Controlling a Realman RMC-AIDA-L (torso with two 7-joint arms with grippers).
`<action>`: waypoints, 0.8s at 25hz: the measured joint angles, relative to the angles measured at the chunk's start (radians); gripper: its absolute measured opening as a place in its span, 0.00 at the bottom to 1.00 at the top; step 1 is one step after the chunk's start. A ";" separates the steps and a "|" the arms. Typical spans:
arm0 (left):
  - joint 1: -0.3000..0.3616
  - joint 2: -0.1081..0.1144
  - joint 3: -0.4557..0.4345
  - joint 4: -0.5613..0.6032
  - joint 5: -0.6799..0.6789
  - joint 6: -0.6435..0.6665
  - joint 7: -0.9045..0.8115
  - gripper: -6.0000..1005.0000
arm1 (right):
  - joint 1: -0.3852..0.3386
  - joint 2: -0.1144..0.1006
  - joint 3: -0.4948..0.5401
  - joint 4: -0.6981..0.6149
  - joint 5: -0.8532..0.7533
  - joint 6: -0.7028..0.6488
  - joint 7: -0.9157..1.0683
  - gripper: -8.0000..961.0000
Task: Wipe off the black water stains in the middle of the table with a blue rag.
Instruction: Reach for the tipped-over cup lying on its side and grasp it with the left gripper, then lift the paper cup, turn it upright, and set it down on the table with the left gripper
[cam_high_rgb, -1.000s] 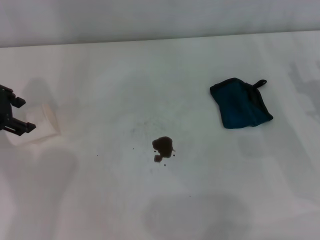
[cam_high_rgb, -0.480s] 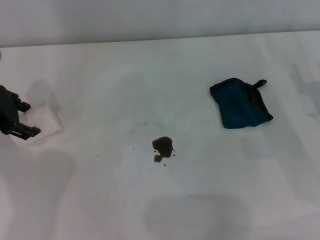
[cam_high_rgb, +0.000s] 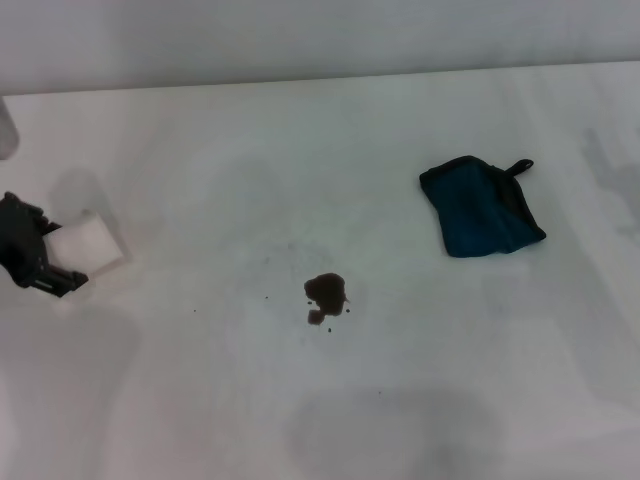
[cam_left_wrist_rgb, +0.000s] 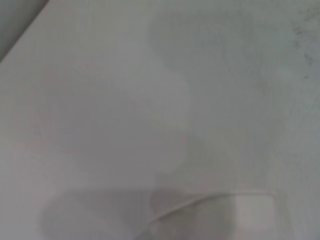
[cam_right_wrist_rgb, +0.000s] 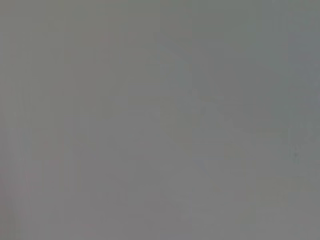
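Note:
The black water stains (cam_high_rgb: 324, 293) are a small dark blotch with a few specks on the white table (cam_high_rgb: 220, 400), near its middle. The blue rag (cam_high_rgb: 482, 206) lies crumpled at the right rear, its black loop pointing away from me, with nothing touching it. My left gripper (cam_high_rgb: 40, 250) is at the far left edge, far from stain and rag, with its black fingers (cam_high_rgb: 58, 278) on either side of a white paper cup (cam_high_rgb: 88, 243). The cup's edge shows faintly in the left wrist view (cam_left_wrist_rgb: 235, 210). My right gripper is out of view; its wrist view shows only plain grey.
The table's far edge (cam_high_rgb: 320, 75) meets a grey wall at the back. A pale rounded object (cam_high_rgb: 6, 125) shows at the far left edge. Faint arm shadows fall on the tabletop.
My left gripper has moved down toward the table at the left edge, and the white cup shows more clearly between its fingers. Stain and rag have not moved.

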 joint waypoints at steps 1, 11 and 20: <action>0.004 0.000 0.000 0.004 -0.001 -0.005 -0.002 0.73 | -0.001 0.000 0.000 0.000 0.000 0.000 0.000 0.88; 0.025 0.000 -0.002 0.029 -0.017 -0.023 -0.052 0.73 | -0.016 -0.001 0.000 0.002 0.000 -0.011 0.000 0.88; 0.018 0.000 -0.002 0.029 -0.041 -0.026 -0.070 0.73 | -0.021 -0.003 0.000 -0.001 0.000 -0.015 0.000 0.88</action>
